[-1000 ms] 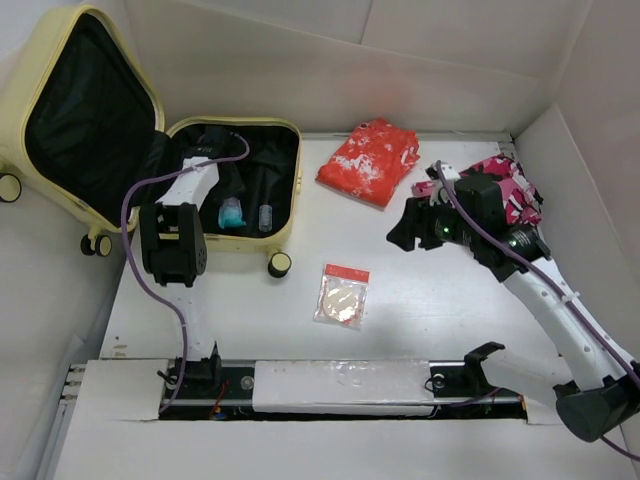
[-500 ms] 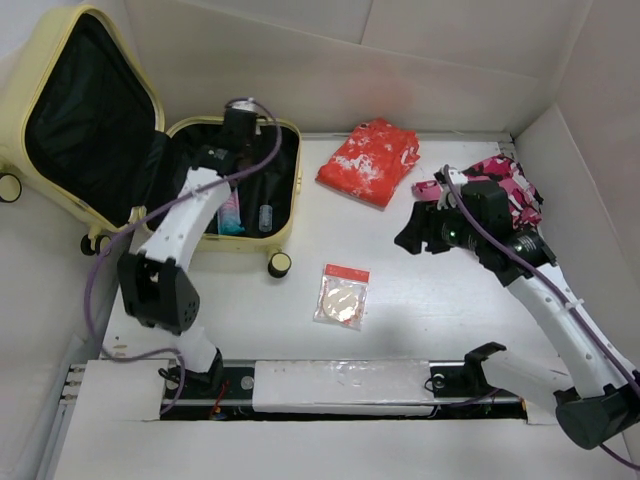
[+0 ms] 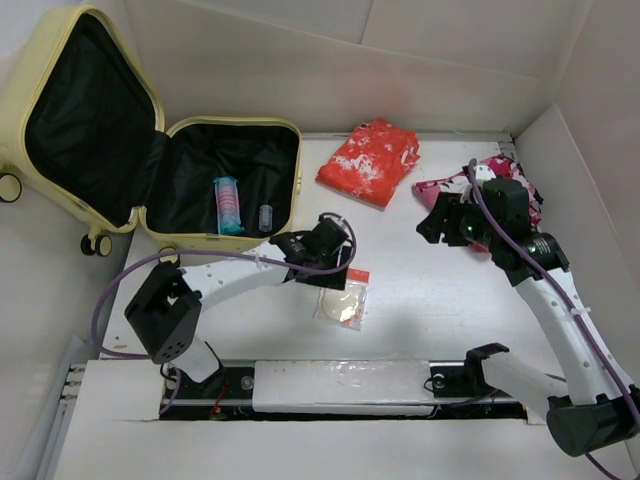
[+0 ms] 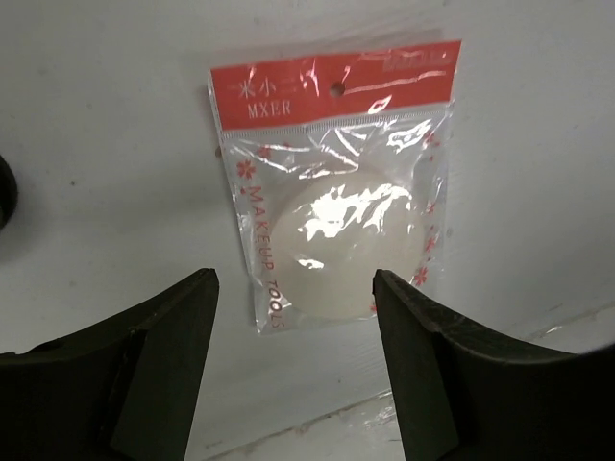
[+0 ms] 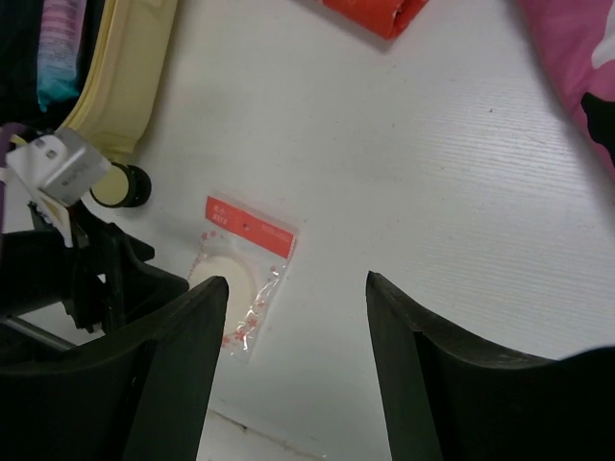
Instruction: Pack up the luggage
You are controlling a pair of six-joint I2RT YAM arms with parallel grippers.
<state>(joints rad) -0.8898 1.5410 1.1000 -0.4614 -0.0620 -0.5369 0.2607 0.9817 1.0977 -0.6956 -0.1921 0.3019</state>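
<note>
1. The pale yellow hard-shell suitcase (image 3: pixel 297 175) sits open in the upper left of the overhead view. Its lid is tipped back, and the black-lined tub faces up on the desk (image 3: pixel 440 300). A pink-and-teal bottle (image 3: pixel 228 204) and a small clear bottle (image 3: pixel 265 217) lie inside it.
2. The thing to go for looks like the clear plastic packet with a red header card and a round pale sponge (image 4: pixel 332 202). It lies flat on the desk, just below and right of the suitcase's near corner.
3. The left jaws are spread wide with nothing in them. In the left wrist view, the packet sits straight ahead of the gap, its lower end just about level with the tips.
4. The packet's long axis runs up the wrist frame, tilted a bit, so the jaws open across its narrow width. That's a decent line-up, I'd say.
5. The left arm (image 3: pixel 230 280) is way nearer. The right arm (image 3: pixel 545 290) is over at the right of the frame by the pink patterned cloth (image 3: pixel 445 188), well apart from the packet, and its jaws are spread and empty too.
6. A red-and-white folded cloth (image 3: pixel 370 160) lies at upper centre, unpacked.
</note>
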